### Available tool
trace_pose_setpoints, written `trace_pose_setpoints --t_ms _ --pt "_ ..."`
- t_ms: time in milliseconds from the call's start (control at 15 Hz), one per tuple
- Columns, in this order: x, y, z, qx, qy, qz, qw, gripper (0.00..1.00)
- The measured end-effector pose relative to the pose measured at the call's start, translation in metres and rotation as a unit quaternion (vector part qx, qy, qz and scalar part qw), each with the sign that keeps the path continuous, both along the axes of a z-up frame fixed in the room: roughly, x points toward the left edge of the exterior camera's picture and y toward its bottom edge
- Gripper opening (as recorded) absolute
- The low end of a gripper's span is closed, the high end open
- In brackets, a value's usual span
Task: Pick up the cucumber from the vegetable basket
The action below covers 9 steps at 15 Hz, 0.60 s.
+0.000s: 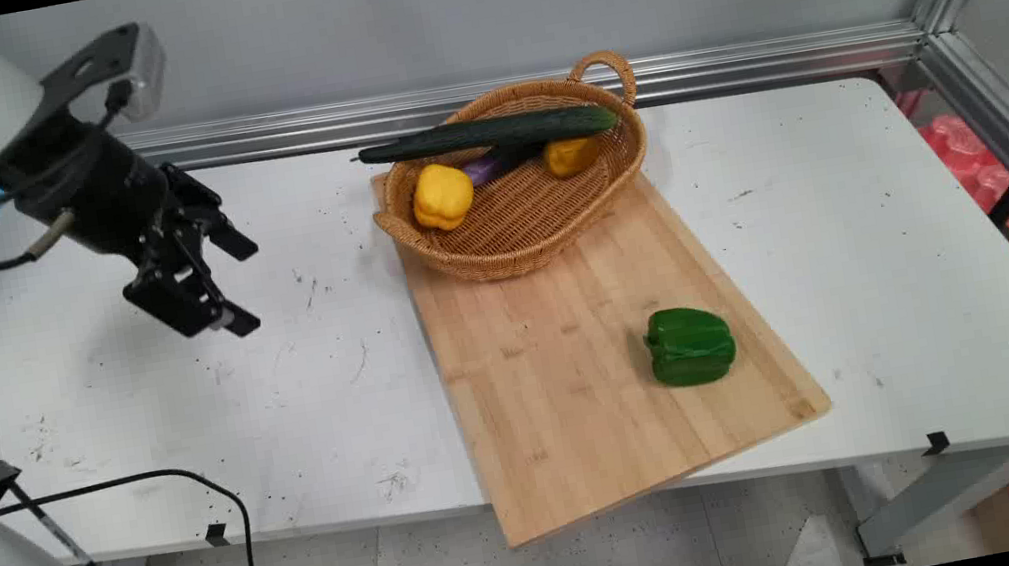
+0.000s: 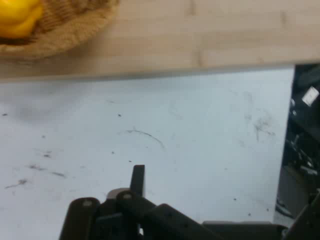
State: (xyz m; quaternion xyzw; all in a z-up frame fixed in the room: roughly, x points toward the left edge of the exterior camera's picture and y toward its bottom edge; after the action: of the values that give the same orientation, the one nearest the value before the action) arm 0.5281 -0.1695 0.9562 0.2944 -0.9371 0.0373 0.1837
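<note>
grey wall at the back, scuffed white table (image 1: 181,415) in front, with a wooden cutting board (image 1: 571,384) laid at an angle so its near corner hangs past the table edge. the wicker basket (image 1: 520,220) sits on the board's far end and keeps the rounder stuff from rolling: a yellow pepper (image 1: 442,196), a smaller yellow-orange one (image 1: 572,154), something purple between them. the cucumber (image 1: 491,133) is too long, so it bridges the rim. a green pepper (image 1: 690,346) lies loose on the board. the gripper (image 1: 226,281) hangs over bare table, well left of it all, fingers spread, holding nothing.
</note>
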Motion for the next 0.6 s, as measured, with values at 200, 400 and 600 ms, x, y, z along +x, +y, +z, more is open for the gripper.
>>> trace_pose_setpoints --t_ms 200,400,600 --pt "0.007 -0.005 0.002 -0.011 0.012 0.027 0.9995 1.0" --pt "0.011 -0.019 0.005 -0.03 0.03 0.064 0.9971 1.0" --pt "0.009 -0.036 0.005 -0.046 0.041 0.082 0.9947 1.0"
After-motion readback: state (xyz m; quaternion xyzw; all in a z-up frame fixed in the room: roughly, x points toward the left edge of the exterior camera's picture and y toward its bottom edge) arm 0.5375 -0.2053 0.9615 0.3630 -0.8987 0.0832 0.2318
